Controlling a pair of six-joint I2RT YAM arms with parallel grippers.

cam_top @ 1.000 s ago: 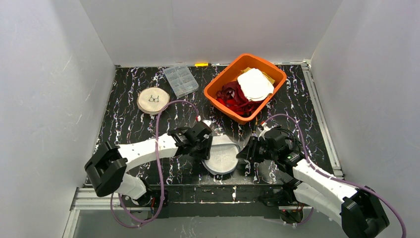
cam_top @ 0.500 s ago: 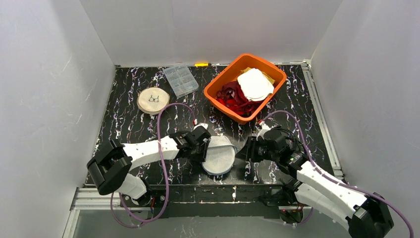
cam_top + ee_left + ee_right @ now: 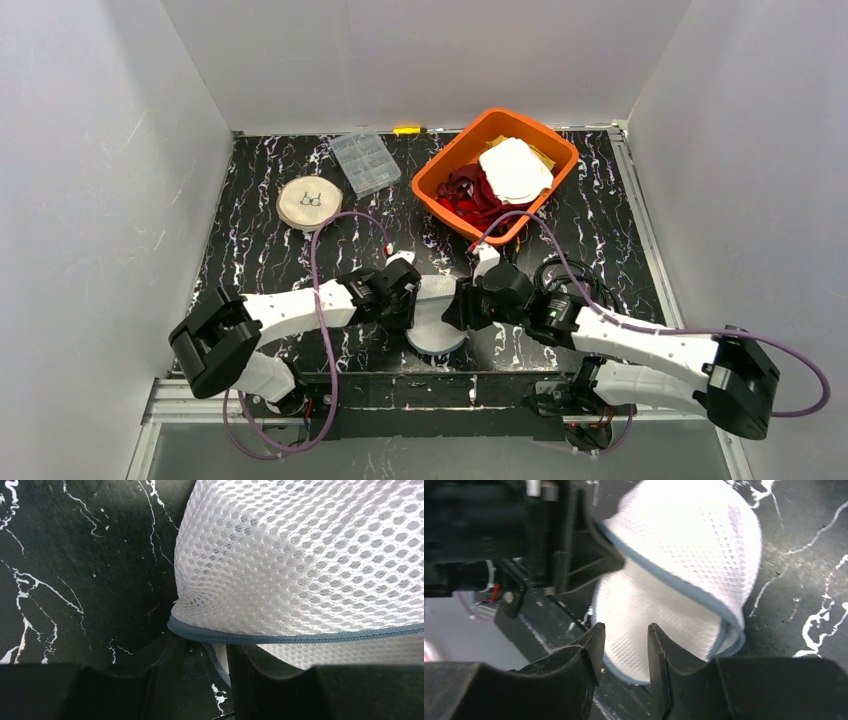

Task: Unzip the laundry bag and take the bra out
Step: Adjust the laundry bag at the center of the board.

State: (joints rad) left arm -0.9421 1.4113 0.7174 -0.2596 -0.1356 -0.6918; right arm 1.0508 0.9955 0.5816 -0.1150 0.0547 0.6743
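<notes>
One step complete, by my reading: zip looks open, no bra out. At 1 o'clock the orange tub (image 3: pixel 452 148) holds red fabric (image 3: pixel 470 195) and a white piece (image 3: pixel 515 168). At 6 o'clock sits the laundry bag (image 3: pixel 437 318), its contents hidden by mesh. At 11 o'clock, the clear compartment box (image 3: pixel 365 160), contents unreadable. My left gripper (image 3: pixel 205 652) is at the bag's blue rim (image 3: pixel 300 637). The right gripper (image 3: pixel 624 635), jaws parted, holds nothing.
</notes>
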